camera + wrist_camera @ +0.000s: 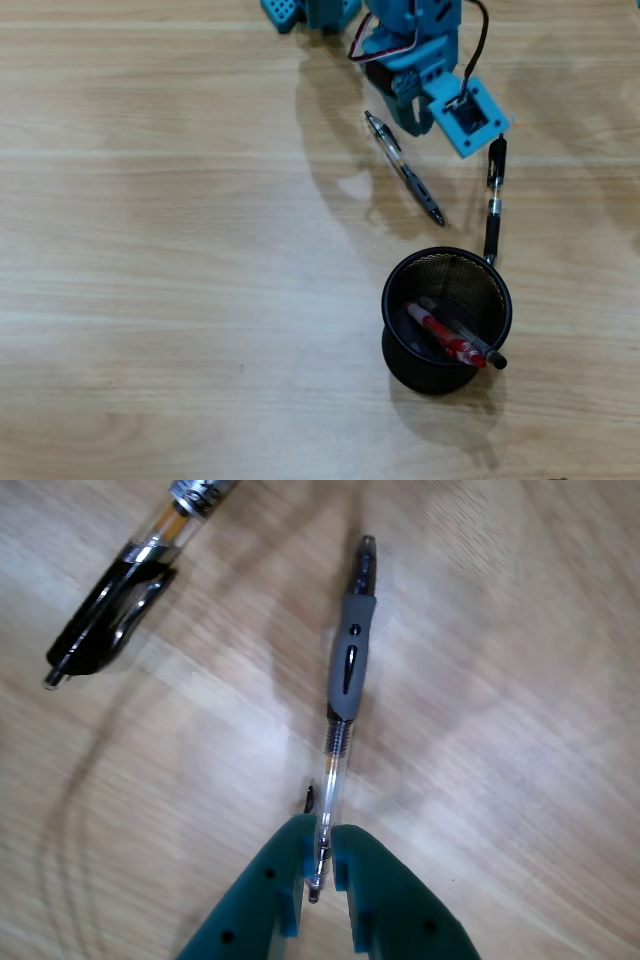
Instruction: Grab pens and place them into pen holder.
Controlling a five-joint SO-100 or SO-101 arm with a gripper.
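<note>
In the wrist view my gripper (320, 852) is above the clicker end of the grey-and-clear pen (345, 670), whose grey grip and tip point away from the jaws. From overhead that pen (403, 167) runs diagonally from under the blue arm (420, 60) toward the pen holder (400, 345), a black mesh cup at lower right. Inside the cup lie a red pen (440, 335) and a clear pen with a black cap (478, 347). A black pen (494, 200) lies on the table, its lower end at the cup's far rim; its clip end (105, 625) shows at the wrist view's upper left.
The surface is a light wooden table (160, 250). Blue base parts (300, 12) sit at the top edge of the overhead view. The cup stands a short way in front of the arm, to the right.
</note>
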